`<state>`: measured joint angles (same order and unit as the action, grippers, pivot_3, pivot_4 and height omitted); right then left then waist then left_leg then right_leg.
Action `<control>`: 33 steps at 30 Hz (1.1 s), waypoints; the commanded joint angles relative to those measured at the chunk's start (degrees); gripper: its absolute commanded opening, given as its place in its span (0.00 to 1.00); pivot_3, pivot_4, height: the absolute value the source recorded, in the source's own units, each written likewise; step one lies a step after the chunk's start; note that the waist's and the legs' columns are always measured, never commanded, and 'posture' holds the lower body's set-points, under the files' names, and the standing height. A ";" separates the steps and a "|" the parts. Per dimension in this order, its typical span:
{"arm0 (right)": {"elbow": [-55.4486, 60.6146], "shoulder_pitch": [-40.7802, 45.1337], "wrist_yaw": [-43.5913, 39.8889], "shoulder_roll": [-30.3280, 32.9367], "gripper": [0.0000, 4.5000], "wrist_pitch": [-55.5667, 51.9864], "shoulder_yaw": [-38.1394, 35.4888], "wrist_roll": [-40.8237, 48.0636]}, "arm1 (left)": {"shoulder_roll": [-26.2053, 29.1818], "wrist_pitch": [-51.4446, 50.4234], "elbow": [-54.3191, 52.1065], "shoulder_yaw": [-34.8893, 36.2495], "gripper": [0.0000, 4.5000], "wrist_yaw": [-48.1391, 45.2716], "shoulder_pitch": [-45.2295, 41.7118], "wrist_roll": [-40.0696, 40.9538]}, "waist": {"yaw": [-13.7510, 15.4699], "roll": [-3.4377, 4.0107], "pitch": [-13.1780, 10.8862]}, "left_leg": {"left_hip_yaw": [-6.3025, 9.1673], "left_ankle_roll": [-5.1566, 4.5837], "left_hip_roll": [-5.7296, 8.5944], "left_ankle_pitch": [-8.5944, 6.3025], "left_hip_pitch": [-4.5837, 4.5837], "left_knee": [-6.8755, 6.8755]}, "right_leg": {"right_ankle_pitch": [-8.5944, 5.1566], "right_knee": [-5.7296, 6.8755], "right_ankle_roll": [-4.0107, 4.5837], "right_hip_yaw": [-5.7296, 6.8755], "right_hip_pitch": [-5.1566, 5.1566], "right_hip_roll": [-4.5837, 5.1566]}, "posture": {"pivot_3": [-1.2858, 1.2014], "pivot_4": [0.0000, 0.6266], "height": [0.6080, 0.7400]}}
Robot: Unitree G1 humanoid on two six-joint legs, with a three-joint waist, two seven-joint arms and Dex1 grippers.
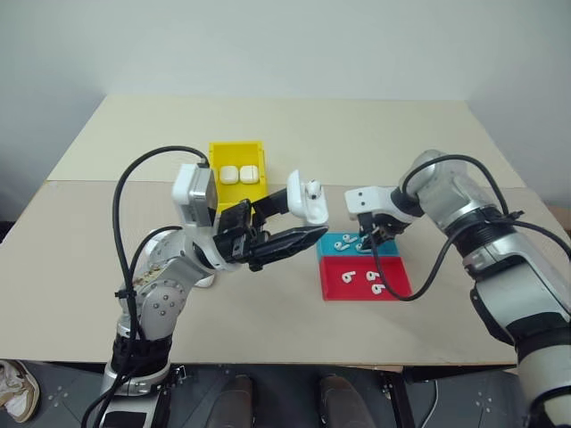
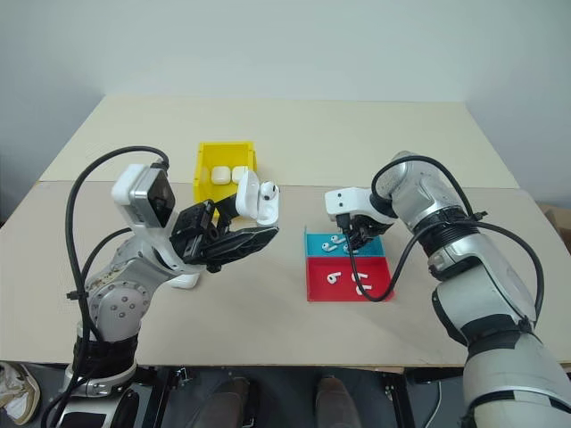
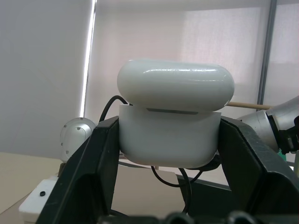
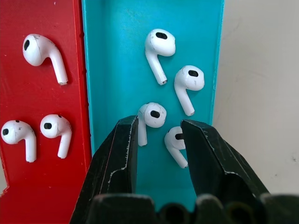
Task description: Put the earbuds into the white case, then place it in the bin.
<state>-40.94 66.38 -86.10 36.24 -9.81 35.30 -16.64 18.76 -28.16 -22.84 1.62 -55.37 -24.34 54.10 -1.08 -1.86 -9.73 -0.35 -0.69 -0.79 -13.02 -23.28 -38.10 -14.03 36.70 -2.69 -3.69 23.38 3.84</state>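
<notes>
My left gripper [image 3: 170, 158] is shut on the white case [image 1: 309, 203], which it holds above the table's middle with the lid ajar. The case [image 3: 170, 126] sits between the two black fingers [image 3: 93, 172]. Several earbuds [image 4: 154, 114] lie in the teal half of a tray, and three more [image 4: 44, 53] in the red half. My right gripper [image 4: 159, 125] points down into the teal half. It is open, with two earbuds between its fingertips. The yellow bin [image 1: 236, 146] stands behind the left arm.
Two white cases [image 1: 238, 175] lie side by side in the bin. The teal-and-red tray [image 1: 394, 285] sits on the beige table, right of centre near the front edge. A small white thing [image 1: 203, 282] rests on the table under my left arm.
</notes>
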 commanded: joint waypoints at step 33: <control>-2.32 -2.37 2.59 -0.78 0.41 11.31 -1.85 -3.66 | 0.45 0.97 -3.15 0.43 0.63 0.92 0.69 0.68 | -0.03 0.01 0.00 | 0.00 0.01 0.01 0.01 0.07 0.00 | 0.00 0.01 0.00 0.00 -0.06 0.01 | 0.52 0.24 1.00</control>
<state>-42.73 63.88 -83.50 34.99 0.22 34.36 -19.57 19.13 -28.17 -23.84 1.62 -54.54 -23.65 54.12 -1.12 -1.85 -9.73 -0.35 -0.68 -0.79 -13.01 -23.21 -38.10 -14.03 36.71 -2.69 -3.69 23.32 3.85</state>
